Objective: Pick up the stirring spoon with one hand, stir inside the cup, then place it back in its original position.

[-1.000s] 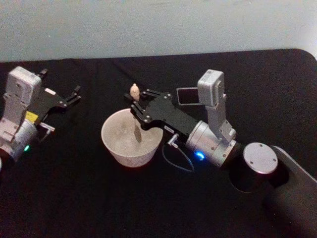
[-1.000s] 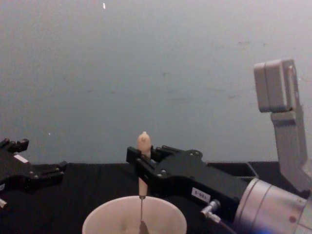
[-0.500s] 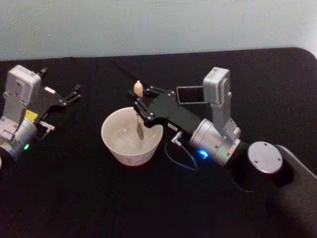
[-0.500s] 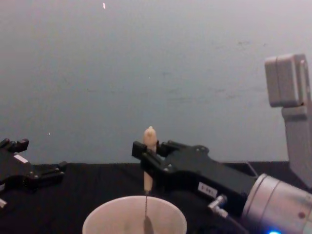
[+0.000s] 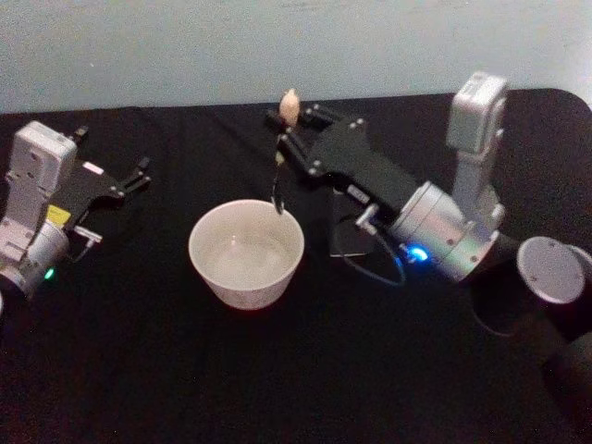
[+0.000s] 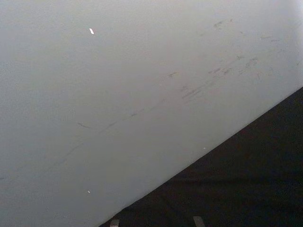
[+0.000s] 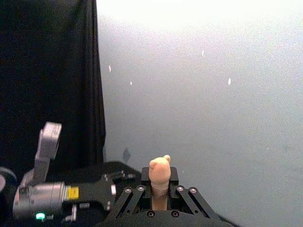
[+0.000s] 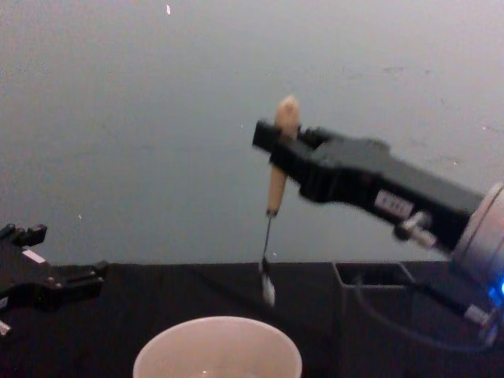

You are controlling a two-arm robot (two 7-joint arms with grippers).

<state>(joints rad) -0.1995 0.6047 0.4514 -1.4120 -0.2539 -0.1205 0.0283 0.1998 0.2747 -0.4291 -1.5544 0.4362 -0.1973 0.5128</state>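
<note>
The stirring spoon (image 5: pixel 278 166) hangs upright in the air, and my right gripper (image 5: pixel 289 129) is shut on its handle just below the peach tip. The small bowl of the spoon (image 8: pixel 268 291) hovers above the far right rim of the cream cup (image 5: pixel 246 254), clear of it. Seen from the chest, the right gripper (image 8: pixel 277 150) is well above the cup (image 8: pixel 217 350). The dark holder box (image 8: pixel 376 273) stands to the right of the cup, under the right arm. The right wrist view shows the handle (image 7: pixel 160 174) clamped between the fingers. My left gripper (image 5: pixel 137 176) rests open at the far left.
A black cloth covers the table (image 5: pixel 277 370), and a pale wall rises behind it. The right arm's silver wrist (image 5: pixel 442 222) and a thin cable hang over the holder box (image 5: pixel 344 236). The left arm (image 7: pixel 45 201) lies to the left of the cup.
My right gripper has risen and moved back and to the right, lifting the spoon's bowl out of the cup. The left arm has stayed still.
</note>
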